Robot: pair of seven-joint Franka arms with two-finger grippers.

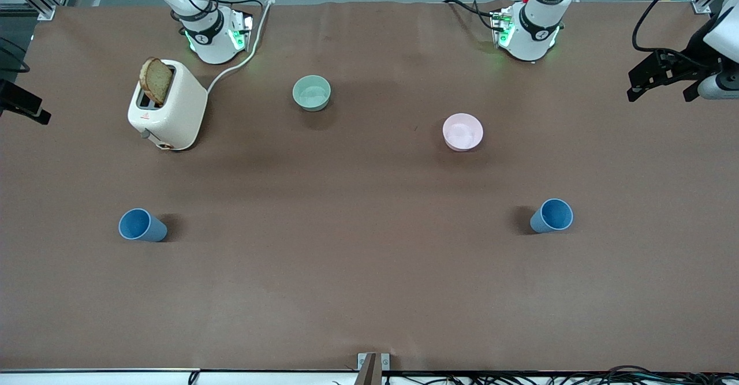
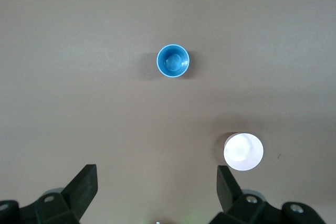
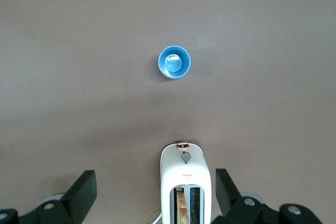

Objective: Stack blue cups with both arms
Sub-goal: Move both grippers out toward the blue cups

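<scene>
The two blue cups stand upright and well apart on the brown surface, mouths up. I'll place everything by the pink bowl. One blue cup stands nearer the front camera than the pink bowl and a little toward my left arm's end; the other blue cup is equally near the camera but well away toward my right arm's end. Set this far apart, each cup falls to its own arm, which I judge is why both arms are wanted.

My left hand hangs high above the surface with its fingers spread wide and nothing between them, looking straight down on its cup and the pink bowl. My right hand hangs just as high, also wide and empty, over the white toaster, with its cup in clear sight. Held up like this, both hands keep a full view before committing; nothing is grasped yet.

Farther from the camera than the pink bowl, toward the right arm's end, sits the mint-green bowl, and past it the toaster with a slice of bread sticking out.
</scene>
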